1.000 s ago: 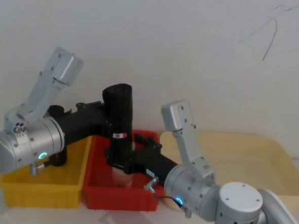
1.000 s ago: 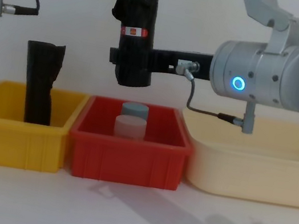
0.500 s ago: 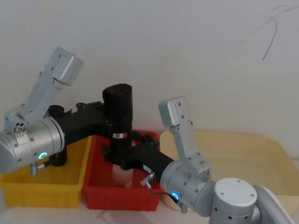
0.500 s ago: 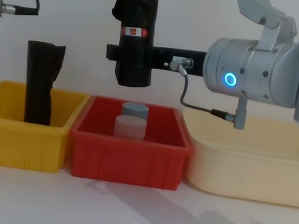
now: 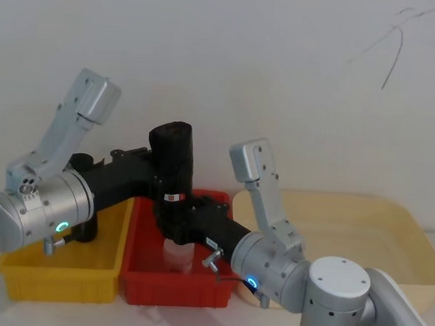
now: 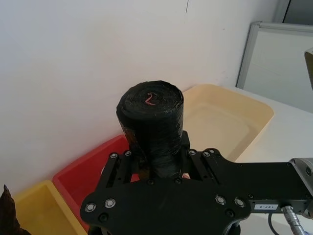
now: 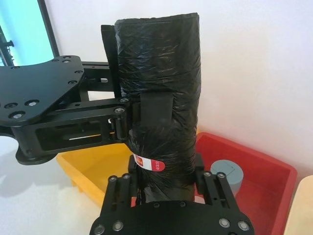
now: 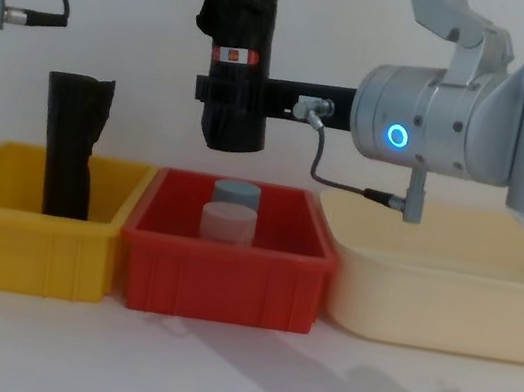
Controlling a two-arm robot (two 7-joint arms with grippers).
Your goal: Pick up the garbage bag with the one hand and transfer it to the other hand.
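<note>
**Mid-air handoff: where to grab a slick roll of bags**

I've got the garbage bag (image 8: pixel 246 10) up in the air, upright, straight above the red bin (image 8: pixel 217 280). My left end effector (image 7: pixel 156 110) comes in from 9 o'clock and is clamped across the middle of the roll, just above the red-and-white label band (image 8: pixel 231 54). My right end effector (image 8: pixel 231 97) reaches in from 3 o'clock and sits at the roll's 6 o'clock end, below the label. It's closed on the roll.

Handling-wise, I'd guess this thing is light. It's tightly wound, so the body should be fairly firm, but the outer film looks glossy and wrinkled, so I'd expect it to be slippery and a bit squashy under pressure. The loose outer wrap could slide over the layers beneath. The best hold for the right side is probably square across the lower body, clear of the left's grip, and not out at the very tip.

If it drops, it lands on the blue-grey and pale pink cylinders (image 8: pixel 231 213) in the red bin. The yellow bin (image 8: pixel 18 255) at 9 o'clock has the other black roll (image 8: pixel 70 142), which has no label.
</note>
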